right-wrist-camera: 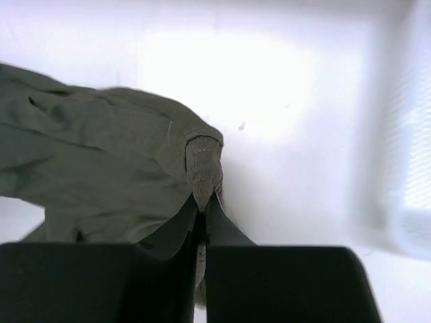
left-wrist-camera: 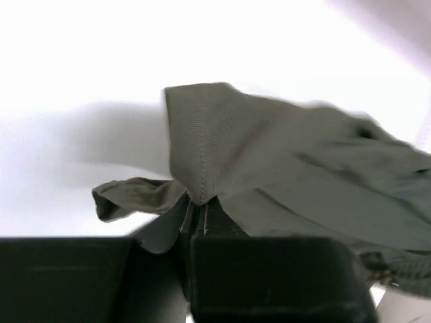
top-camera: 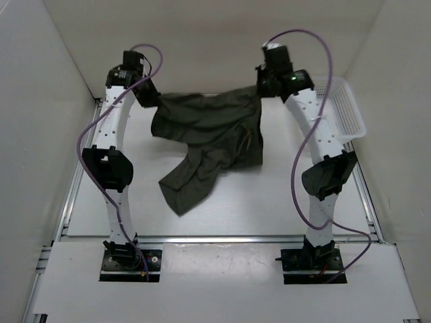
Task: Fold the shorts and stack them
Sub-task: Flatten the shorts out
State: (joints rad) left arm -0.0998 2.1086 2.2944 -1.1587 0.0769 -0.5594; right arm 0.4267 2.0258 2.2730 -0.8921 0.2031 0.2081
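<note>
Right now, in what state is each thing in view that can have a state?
shorts: unfolded, creased, pinched at two edges and spread between the arms, one leg trailing toward the near side.
left pincer: shut on the shorts.
right pincer: shut on the shorts.
white basket: upright beside the right arm.

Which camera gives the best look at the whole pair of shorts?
The overhead view: the shorts show whole, stretched wide with one leg drooping. The left wrist view shows only a corner pinched in the left gripper; the right wrist view, another corner in the right gripper.
</note>
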